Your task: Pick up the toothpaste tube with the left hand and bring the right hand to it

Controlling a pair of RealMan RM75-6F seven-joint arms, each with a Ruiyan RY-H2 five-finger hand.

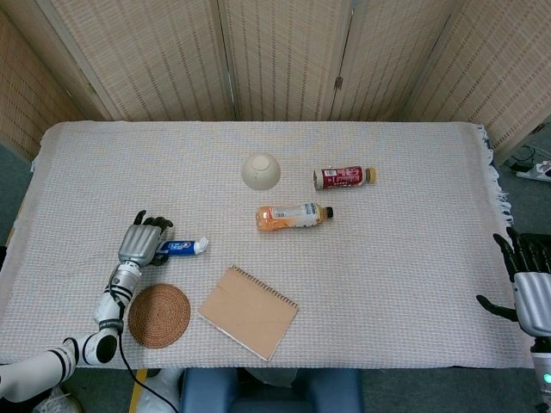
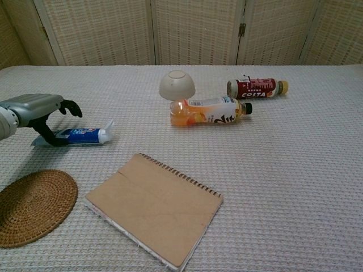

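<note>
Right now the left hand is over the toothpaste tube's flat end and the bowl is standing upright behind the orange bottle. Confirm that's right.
Not quite. The bowl is upside down, base up, as the chest view shows. The rest holds: the left hand is over the flat end of the toothpaste tube, and the bowl sits behind the orange bottle.

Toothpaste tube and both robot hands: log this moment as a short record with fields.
target: toothpaste tube, lying flat on the tablecloth, cap end pointing toward the notebook side
left robot hand: over the tube's flat end, fingers not closed around it; firm grip cannot be confirmed
right robot hand: at the table's far right edge, fingers spread, holding nothing
tube lifted: no
nearby: woven coaster and notebook in front of the tube
farther back: upturned bowl, orange bottle, red bottle
</note>
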